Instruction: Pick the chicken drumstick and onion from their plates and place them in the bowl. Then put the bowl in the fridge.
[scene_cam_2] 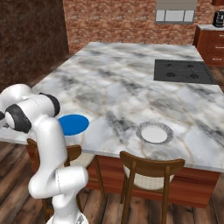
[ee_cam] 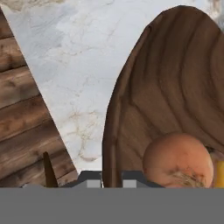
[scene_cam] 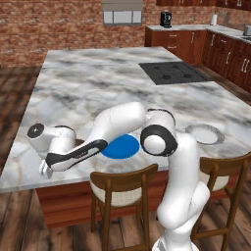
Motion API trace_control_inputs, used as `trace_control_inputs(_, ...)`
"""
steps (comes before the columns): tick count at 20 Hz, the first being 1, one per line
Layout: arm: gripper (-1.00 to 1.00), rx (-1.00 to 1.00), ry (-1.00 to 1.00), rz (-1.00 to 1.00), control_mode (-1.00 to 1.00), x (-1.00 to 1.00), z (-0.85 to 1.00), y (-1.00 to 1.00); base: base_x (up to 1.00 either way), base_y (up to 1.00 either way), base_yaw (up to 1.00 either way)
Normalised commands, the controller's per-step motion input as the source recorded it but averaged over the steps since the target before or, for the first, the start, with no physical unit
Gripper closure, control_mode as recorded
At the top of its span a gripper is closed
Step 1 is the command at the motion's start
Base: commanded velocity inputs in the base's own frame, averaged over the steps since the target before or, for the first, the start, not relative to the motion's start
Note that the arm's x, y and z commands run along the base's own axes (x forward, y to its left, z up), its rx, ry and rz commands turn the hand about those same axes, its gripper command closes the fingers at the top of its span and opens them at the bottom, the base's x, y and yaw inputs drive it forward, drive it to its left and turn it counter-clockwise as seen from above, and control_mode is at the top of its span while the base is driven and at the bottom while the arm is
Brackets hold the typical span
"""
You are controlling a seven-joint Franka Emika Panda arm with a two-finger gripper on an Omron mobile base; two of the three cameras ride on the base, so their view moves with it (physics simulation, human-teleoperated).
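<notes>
In the hand view the dark wooden bowl (ee_cam: 175, 83) lies on the marble counter, close to the counter's edge. My gripper (ee_cam: 109, 178) is shut on the bowl's near rim, one fingertip on each side of it. The round reddish-brown onion (ee_cam: 177, 159) rests inside the bowl. A yellowish sliver of the chicken drumstick (ee_cam: 218, 174) shows beside it at the frame's edge. My hand (scene_cam: 46, 166) reaches low over the counter's front left. The blue plate (scene_cam: 121, 146) and the pale grey plate (scene_cam: 205, 134) both lie bare. The fridge is out of view.
Two wooden chairs (scene_cam: 122, 188) stand at the island's front edge below the arm. A black cooktop (scene_cam: 174, 72) is set into the counter's far right. Wooden floor (ee_cam: 26, 131) shows just past the counter's edge by the bowl.
</notes>
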Motion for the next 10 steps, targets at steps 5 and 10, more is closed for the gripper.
trace_control_inputs(5, 1.0, 0.0, -0.1, 0.23, -1.0, -0.49, 0.52, -0.38, 0.0, 0.0, 0.0)
trace_control_inputs(10, 1.0, 0.0, -0.14, 0.26, -1.0, -0.5, 0.38, -0.47, 0.0, 0.0, 0.0)
